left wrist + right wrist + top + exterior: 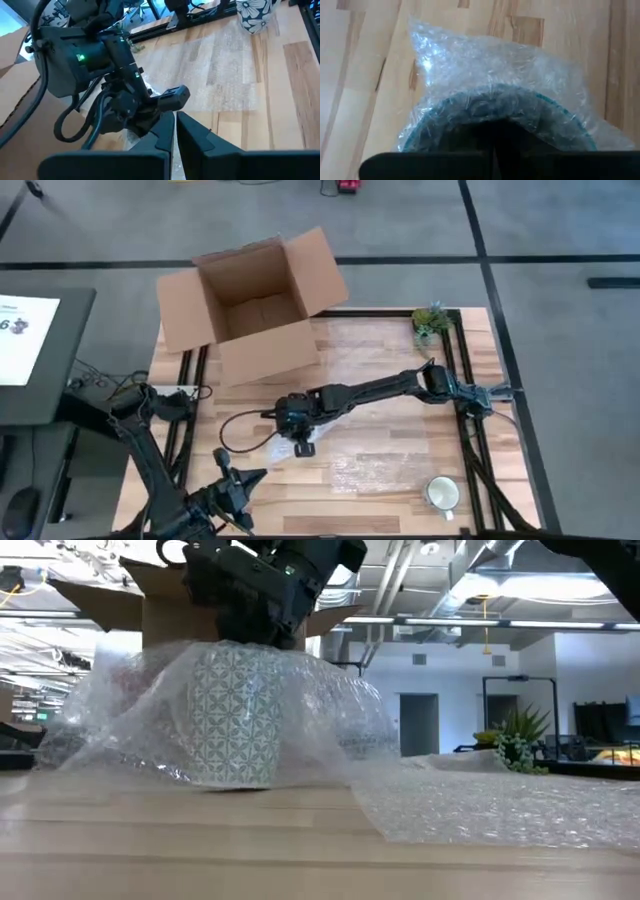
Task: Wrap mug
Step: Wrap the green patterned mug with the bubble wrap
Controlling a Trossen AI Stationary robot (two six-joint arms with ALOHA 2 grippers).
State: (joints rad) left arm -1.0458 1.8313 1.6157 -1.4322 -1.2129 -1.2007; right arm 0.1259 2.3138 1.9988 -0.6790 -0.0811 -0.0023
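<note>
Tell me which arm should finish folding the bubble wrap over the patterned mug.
Right. The right gripper is directly over the mug and bubble wrap; the left gripper waits near the table's front edge.

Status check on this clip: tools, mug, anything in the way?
Right tool down over the patterned mug, grip unclear. Bubble wrap draped round mug, loose. Left tool waiting at table's near edge, shut. Nothing obstructing.

Bright, even overhead light; right wrist view blurred close-up.

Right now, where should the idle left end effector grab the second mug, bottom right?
Take the bare mug by its rim, coming from straight above: it stands upright with its mouth open, unwrapped, nothing crowding it. Left end effector waits nearby, likely within reach.
</note>
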